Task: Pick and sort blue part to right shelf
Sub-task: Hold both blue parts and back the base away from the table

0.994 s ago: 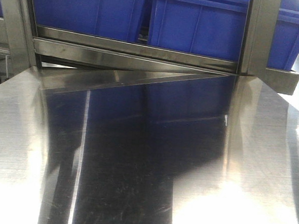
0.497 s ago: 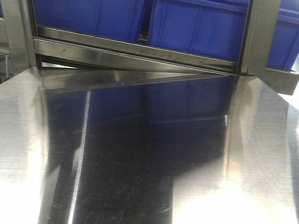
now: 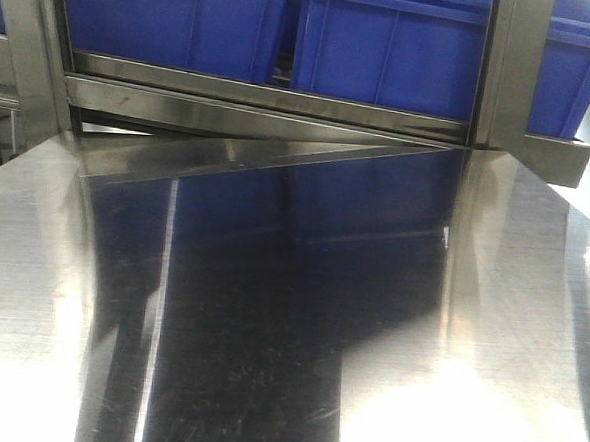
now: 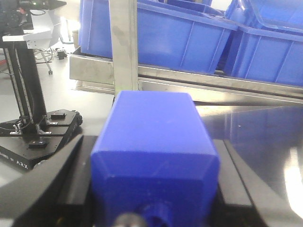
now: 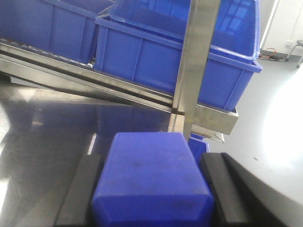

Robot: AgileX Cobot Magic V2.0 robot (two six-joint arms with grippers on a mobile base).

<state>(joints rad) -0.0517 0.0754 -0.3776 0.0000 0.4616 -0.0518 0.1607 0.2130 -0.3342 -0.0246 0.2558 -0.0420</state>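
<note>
The blue part [image 5: 151,187] — deep-blue, slope-shouldered — sits gripped in the right end effector [image 5: 150,163], facing the right shelf [image 5: 201,56].

The blue block [image 4: 154,151] runs off the left wrist view's bottom edge, a round shape [image 4: 130,220] at its base too blurred to name. The blue part [image 5: 151,182] is cropped likewise (right wrist view). The right shelf's [image 3: 272,104] bins [image 3: 385,56] lose their tops in the front view.
</note>
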